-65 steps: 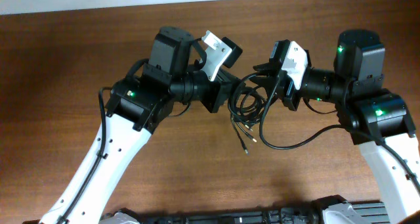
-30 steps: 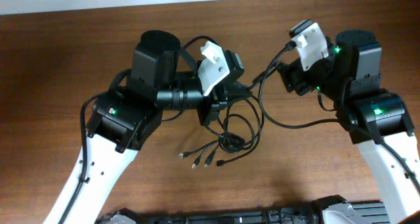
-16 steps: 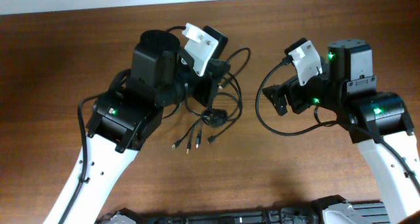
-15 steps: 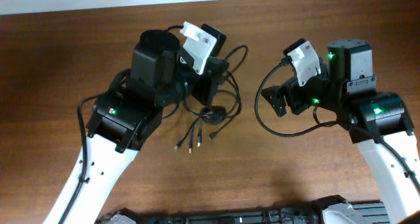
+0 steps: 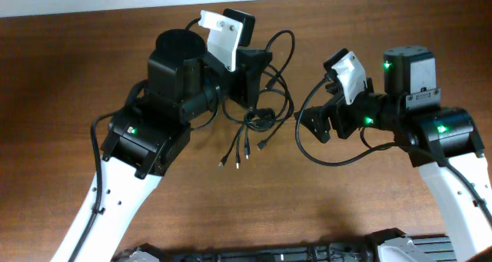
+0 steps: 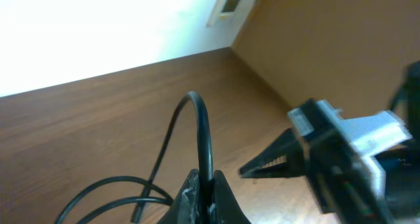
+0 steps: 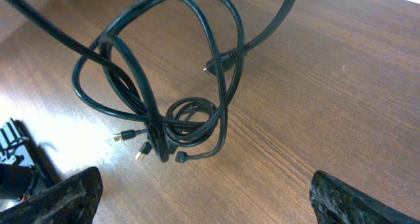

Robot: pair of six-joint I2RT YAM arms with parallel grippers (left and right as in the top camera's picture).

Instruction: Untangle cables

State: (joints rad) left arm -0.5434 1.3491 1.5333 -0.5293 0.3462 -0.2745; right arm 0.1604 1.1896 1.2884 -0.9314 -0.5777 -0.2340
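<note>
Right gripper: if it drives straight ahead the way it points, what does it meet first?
Probably the cables, the tangled loops held by the left gripper; depth is unclear, so the right gripper might pass beside them.

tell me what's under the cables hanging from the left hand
Only bare wooden table shows under the cables held in the left hand; their plug ends dangle near the wood. The patch beneath the small coil is covered.

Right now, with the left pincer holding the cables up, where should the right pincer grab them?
Probably the small coil low in the hanging cables, where the strands bunch tight. Come straight ahead with the open right pincer, which faces it; the left pincer pins the top strand.
</note>
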